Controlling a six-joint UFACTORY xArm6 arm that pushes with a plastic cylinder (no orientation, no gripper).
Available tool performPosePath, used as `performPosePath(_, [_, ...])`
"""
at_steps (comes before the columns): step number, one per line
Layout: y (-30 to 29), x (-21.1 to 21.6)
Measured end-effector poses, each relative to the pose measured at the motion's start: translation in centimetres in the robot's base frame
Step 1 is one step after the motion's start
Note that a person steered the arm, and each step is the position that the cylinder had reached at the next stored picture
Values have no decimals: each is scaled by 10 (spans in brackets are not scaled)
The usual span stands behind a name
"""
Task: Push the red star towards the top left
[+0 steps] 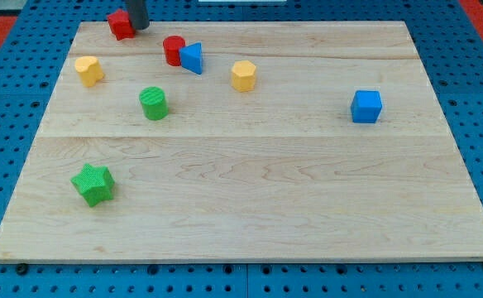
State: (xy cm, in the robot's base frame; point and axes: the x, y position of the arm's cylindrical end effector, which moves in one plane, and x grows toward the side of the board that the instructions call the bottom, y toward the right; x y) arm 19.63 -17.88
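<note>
The red star (120, 25) sits at the board's top edge, left of centre, near the view's top left. My tip (138, 26) is a dark rod that comes down from the view's top and touches the star's right side. A red cylinder (173, 50) and a blue triangular block (192, 58) stand touching each other, below and right of the star.
A yellow block (88, 70) lies at the left, a yellow hexagonal block (243, 75) near the centre top. A green cylinder (153, 103), a green star (93, 184) at the lower left and a blue cube (366, 107) at the right. The wooden board (266, 190) lies on blue pegboard.
</note>
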Motion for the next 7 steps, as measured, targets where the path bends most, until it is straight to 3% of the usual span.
performPosePath(4, [50,-4])
performPosePath(7, [26,-4])
